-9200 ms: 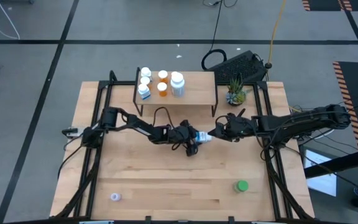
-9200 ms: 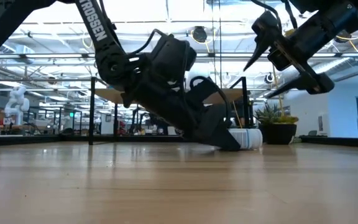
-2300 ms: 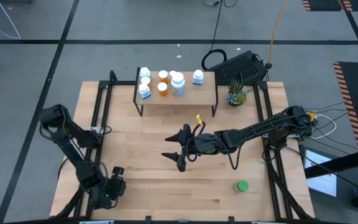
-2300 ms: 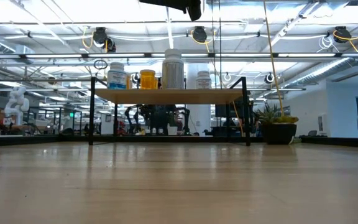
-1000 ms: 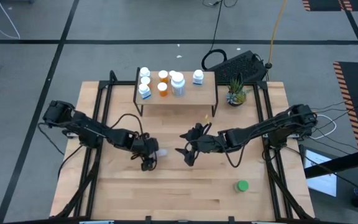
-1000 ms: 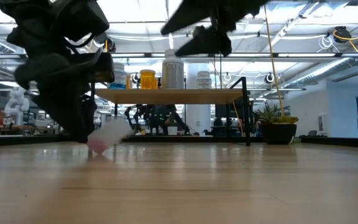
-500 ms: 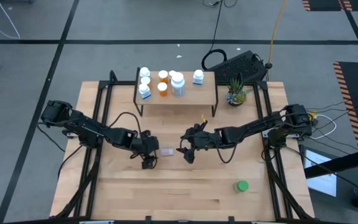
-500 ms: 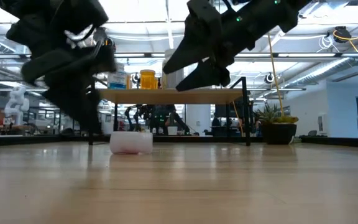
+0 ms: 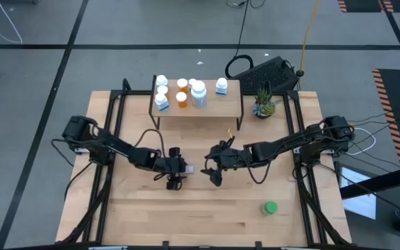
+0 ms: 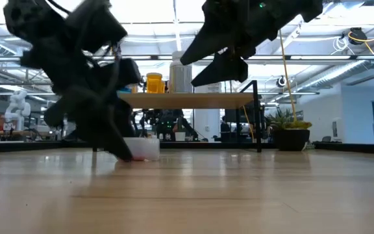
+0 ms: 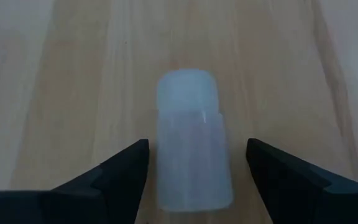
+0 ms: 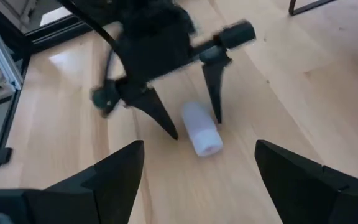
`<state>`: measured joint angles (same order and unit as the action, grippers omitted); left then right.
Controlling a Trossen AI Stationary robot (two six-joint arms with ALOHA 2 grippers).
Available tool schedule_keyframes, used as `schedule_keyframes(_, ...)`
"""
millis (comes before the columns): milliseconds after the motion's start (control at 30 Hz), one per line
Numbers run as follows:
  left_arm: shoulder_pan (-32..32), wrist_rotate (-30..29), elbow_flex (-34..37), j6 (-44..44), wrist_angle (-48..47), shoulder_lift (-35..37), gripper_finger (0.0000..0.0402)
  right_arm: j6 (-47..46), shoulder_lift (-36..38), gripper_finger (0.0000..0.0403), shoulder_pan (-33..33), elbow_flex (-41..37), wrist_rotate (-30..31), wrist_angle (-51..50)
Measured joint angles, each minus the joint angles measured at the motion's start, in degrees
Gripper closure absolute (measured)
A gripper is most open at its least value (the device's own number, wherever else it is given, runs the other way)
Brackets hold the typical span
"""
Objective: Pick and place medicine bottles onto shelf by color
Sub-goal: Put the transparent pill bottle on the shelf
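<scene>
Left gripper (image 11: 191, 171) is down at the desk (image 9: 186, 208), fingers spread wide either side of a pale bottle (image 11: 191, 149) lying on its side mid-desk, nothing clamped. That bottle looks light, smooth and round, so it may roll; squeezing across the body below the cap seems the safest hold. The left arm stretches low across the desk, wrist angled down. Right gripper (image 9: 214, 169) hovers just beside it, released too. Other bottles stand on the shelf (image 9: 210, 111).
</scene>
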<state>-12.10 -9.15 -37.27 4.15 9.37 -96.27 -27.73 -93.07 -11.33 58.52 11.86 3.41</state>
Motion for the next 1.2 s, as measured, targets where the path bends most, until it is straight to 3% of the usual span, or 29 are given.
schedule_keyframes(267,-0.02,0.68,-0.16,7.26,2.71,-2.84,0.0138,0.33,0.00,0.0103,0.50,-0.02,3.13,-0.24)
schedule_keyframes(567,2.44,2.60,0.00,9.46,3.73,-2.25,0.0266,3.75,0.00,0.0103,0.87,-0.02,2.79,2.59)
schedule_keyframes(767,5.76,7.53,0.21,16.19,4.49,1.34,0.0266,3.77,2.41,0.0103,1.49,-0.02,-0.28,8.66)
schedule_keyframes(967,8.08,9.80,0.19,14.10,6.28,6.45,0.0234,10.07,8.41,0.0103,4.70,-0.02,-0.02,16.04)
schedule_keyframes(1200,10.38,11.28,0.00,13.94,20.94,11.81,0.0264,12.24,12.04,0.0103,8.77,-0.02,0.43,30.27)
